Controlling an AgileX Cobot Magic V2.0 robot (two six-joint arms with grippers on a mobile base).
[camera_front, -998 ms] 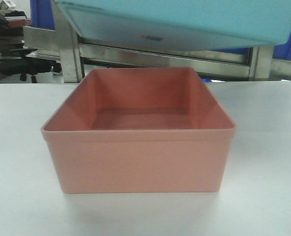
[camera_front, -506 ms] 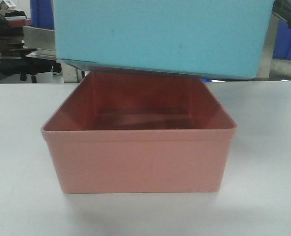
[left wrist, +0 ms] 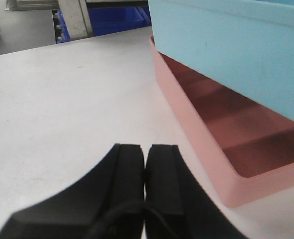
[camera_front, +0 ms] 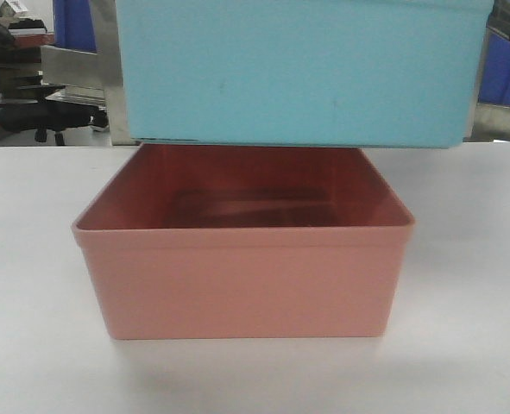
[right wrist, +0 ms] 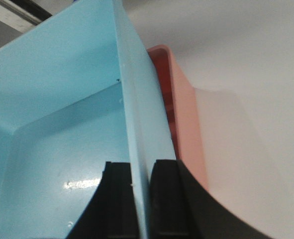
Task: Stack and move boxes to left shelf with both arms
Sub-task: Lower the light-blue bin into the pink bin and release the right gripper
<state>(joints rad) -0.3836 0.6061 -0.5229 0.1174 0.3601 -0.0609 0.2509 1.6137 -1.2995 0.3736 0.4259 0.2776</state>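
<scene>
Right gripper [right wrist: 141,172] clenched on side wall of light blue tub [camera_front: 298,69], one finger inside, one outside. Change over last second: tub was tilted and high, now level and lowered over salmon-pink tub [camera_front: 242,276] (nesting about to start, stack not yet made). Blue base seems at pink rim height; contact unclear from front. Left gripper [left wrist: 146,159] closed, empty, above white table [left wrist: 62,99], near pink tub, not touching.

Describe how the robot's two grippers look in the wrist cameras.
Both the left gripper and right gripper have matte black fingers, flat-faced inside, curving outward toward the base. A thin black cable loops under the left one. No markings show.
</scene>
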